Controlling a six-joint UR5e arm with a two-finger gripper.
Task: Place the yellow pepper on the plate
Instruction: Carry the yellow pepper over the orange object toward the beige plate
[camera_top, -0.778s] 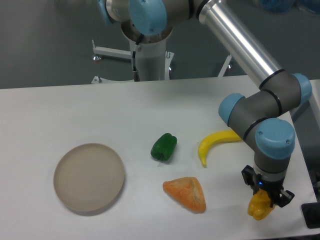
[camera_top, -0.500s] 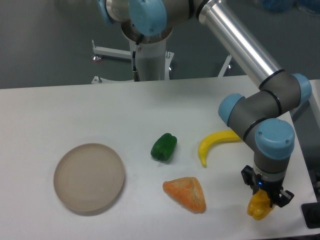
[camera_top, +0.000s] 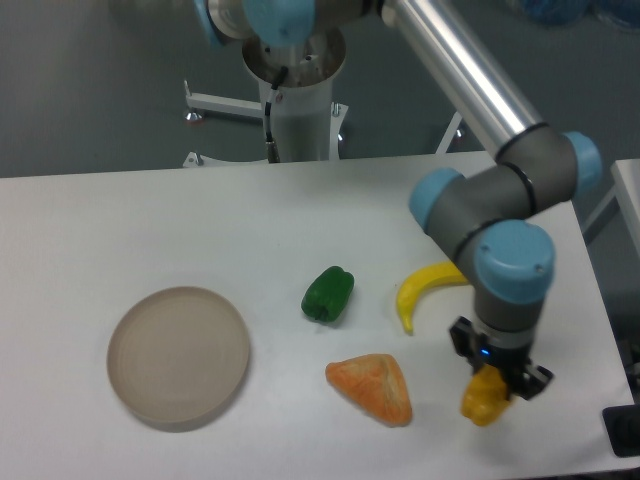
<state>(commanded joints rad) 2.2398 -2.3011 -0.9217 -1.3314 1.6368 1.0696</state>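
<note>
So the gripper (camera_top: 492, 385) has its jaws closed on the yellow pepper (camera_top: 481, 399), which is held well above the bench near the front right corner. The pepper pokes out below the fingers, and it's lifted well clear of the surface.

The plate (camera_top: 178, 355) is way over toward the front left, sitting bare, so nothing's been delivered. My read: the grab is done and this is the carry step, pepper in hand, plate well apart from it.

What's in the way is the interesting bit. The orange wedge (camera_top: 373, 387) lies right between the pepper and the plate along the front edge, and it's pretty close to the gripper's left side. The banana (camera_top: 428, 286) is just behind the arm's wrist, and the green pepper (camera_top: 328, 294) sits nearer the middle of the bench.

Next move, I'd guess, needs no more height, as the pepper already clears the wedge, just a long sweep toward the left side, stopping over the plate's middle before lowering and letting go. Drop it too close to the rim and that blocky thing could roll off.
</note>
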